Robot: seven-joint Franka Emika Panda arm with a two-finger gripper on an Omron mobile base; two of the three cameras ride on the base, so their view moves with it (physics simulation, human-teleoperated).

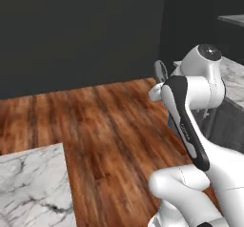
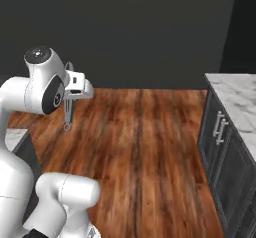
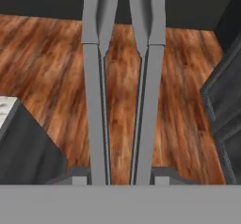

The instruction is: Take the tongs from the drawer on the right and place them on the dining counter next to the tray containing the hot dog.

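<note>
Above the wooden floor (image 2: pixel 145 147), held aloft by the arm: one pair of tongs (image 2: pixel 67 113), slender grey metal, two thin arms. In the right base view they hung downward from the claw (image 2: pixel 70 98), lower end clear of the floor. In the hand view the tongs (image 3: pixel 123 86) ran up the middle of the frame as two long grey arms, close together near the bottom, with floorboards showing between them. Claw (image 3: pixel 123 173): fingers clamped on the tongs, one dark fingertip (image 3: pixel 77 175) outside each arm.

Left of the arm, in the left base view: corner of a white marble desk (image 1: pixel 33 188) with grey veins, well apart from the tongs. Whether this was the dining counter could not be told.

Right of the arm, in the right base view: a second marble desk (image 2: pixel 235 104) over dark cabinets (image 2: pixel 220 152) with pale bar handles (image 2: pixel 218 127), also well apart from the tongs.

Behind: dark wall (image 2: pixel 140 32).

Arm: white with dark joints (image 1: pixel 190 126), upper links bent high over the base.
</note>
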